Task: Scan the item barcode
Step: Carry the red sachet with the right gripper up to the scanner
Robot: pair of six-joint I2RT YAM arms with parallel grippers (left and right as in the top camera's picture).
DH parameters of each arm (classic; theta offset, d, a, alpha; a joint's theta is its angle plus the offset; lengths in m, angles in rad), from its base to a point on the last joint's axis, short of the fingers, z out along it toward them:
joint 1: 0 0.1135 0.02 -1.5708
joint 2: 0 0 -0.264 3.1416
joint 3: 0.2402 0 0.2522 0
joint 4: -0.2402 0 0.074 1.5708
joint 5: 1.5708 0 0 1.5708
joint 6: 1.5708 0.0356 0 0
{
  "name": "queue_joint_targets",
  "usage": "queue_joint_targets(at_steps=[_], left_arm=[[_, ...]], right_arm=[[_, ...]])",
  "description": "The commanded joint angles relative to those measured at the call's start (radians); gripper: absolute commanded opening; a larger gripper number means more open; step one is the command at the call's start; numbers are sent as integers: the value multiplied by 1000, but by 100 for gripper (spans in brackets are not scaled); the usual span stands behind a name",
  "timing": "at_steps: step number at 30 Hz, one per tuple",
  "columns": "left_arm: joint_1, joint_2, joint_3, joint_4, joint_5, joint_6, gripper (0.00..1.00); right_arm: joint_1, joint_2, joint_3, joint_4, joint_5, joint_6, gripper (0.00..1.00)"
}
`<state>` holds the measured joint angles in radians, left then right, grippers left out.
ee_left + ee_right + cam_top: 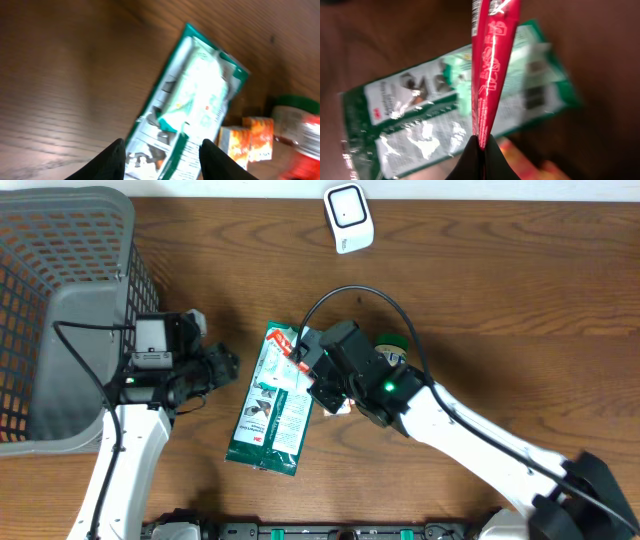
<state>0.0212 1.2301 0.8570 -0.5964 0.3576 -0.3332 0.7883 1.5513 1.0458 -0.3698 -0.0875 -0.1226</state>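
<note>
Nearest: green packet [272, 402] lies flat on the surface [500, 280], long axis running away from the arms, clear of both claws.

Left claw [162, 150]: jaws partly apart, holding nothing. It hovers just to the left of the green packet and does not touch it.

Right claw [481, 147]: pinched tight on the bottom edge of a red packet [492, 60]. The packet is held upright and edge-on to the wrist camera, lifted above the green packet. I take the red packet to be the item for scanning.

Just beside the green packet on the right are two orange boxes [247, 141]. Beyond them stands a green-lidded jar [392, 340], close to the right arm.

Off to the left is the grey basket [60, 220], with nothing visible in it.

Farthest: white scanner [348, 218] at the far edge of the surface, well apart from the held packet.

Step in hand, as I judge it: pick-up is done and the item is aloft, but it has not been presented to the scanner.

There is a striped patch near the top edge of the red packet. It may be the barcode, but the view is too blurred to say.

Next move calls for:
- carrying the red packet away from the arms, toward the scanner
- turning the wrist so a flat face, not the thin edge, meets the scanner window
- keeping the pinch firm, since the packet is thin and may flop
- keeping the left arm clear of that path
</note>
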Motion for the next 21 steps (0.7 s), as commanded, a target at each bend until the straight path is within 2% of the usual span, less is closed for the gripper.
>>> queue_joint_targets(at_steps=[1,7,9,15,21], left_arm=[[41,8,6,-12,-38,-2,52],[97,8,6,-17,-38,0,55],[108,10,6,-17,-39,0,57],[138,11,6,-40,-38,1,59],[138,11,6,-47,-38,3,73]], right_arm=[[49,-32,51,-64,315,-82,1],[143,-29,72,-103,664,-182,1],[167,-27,72,-105,718,-200,1],[240,-27,72,-153,610,-181,1],[226,-27,109,-243,538,-91,1]])
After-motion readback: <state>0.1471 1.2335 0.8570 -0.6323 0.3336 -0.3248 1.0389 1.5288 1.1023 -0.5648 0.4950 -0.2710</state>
